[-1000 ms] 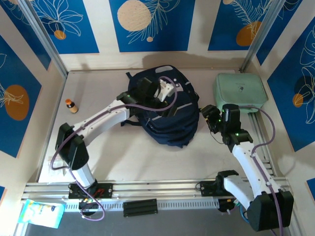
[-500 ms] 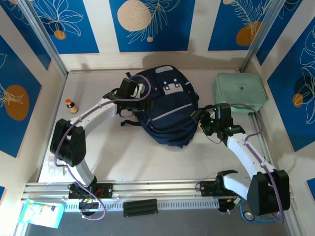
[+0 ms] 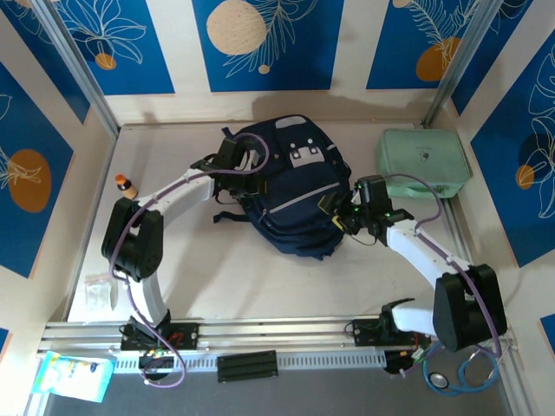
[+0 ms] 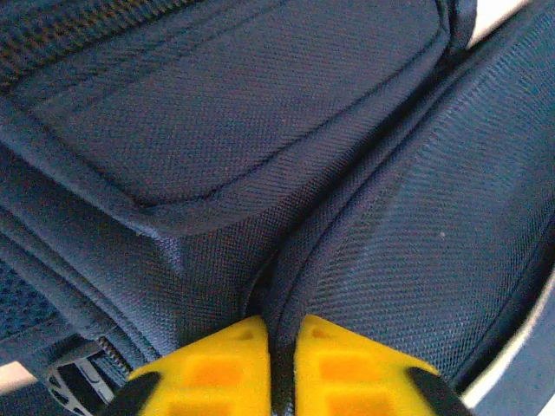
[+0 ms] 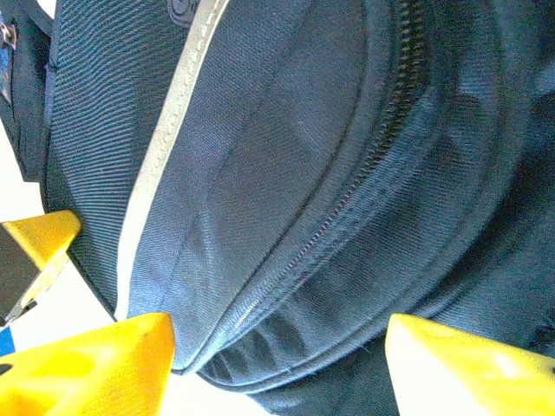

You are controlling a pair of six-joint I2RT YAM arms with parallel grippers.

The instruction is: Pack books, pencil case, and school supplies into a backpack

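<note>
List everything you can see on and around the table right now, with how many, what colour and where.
backpack: one, navy blue with pale grey patches, middle of the table.
case: one, mint green, far right of the table.
bottle: one, small with an orange cap, left side of the table.
packet: one, pale, near-left corner of the table; too small to identify.
card: one, light blue, in front of the near rail on the left.
table: one, pale.
left tool: one, yellow fingers, shut against a seam of the backpack.
right tool: one, yellow fingers, open at the backpack's right side.
</note>
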